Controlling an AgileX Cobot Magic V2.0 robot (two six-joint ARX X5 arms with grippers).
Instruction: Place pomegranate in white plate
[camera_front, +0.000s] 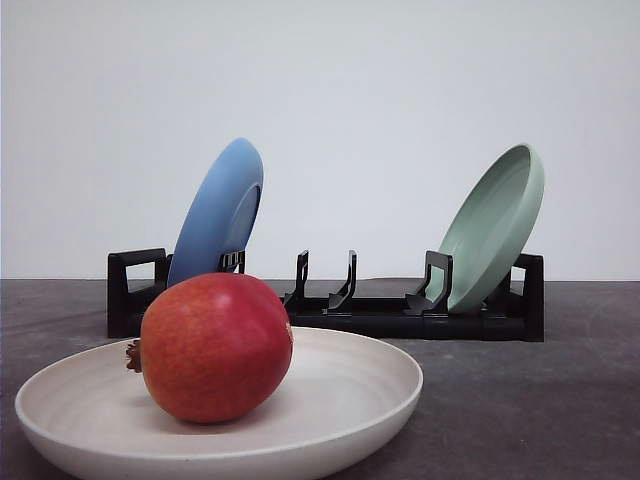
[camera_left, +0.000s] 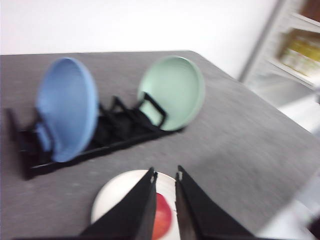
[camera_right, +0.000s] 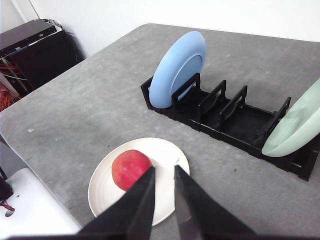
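Observation:
The red pomegranate (camera_front: 215, 347) lies inside the white plate (camera_front: 370, 385) at the near edge of the table, its brown crown nub pointing left. From the right wrist view, the pomegranate (camera_right: 130, 168) rests on the left part of the white plate (camera_right: 165, 155), and my right gripper (camera_right: 164, 172) hangs above the plate with its fingers nearly together and nothing between them. My left gripper (camera_left: 165, 175) is likewise high above the white plate (camera_left: 117, 192) and pomegranate (camera_left: 162, 220), fingers close together and empty; that view is blurred.
A black dish rack (camera_front: 400, 315) stands behind the plate. It holds a blue plate (camera_front: 218, 210) leaning at its left end and a pale green plate (camera_front: 495, 225) at its right end. The table's edges show near a shelf (camera_left: 300, 50) and black equipment (camera_right: 35, 50).

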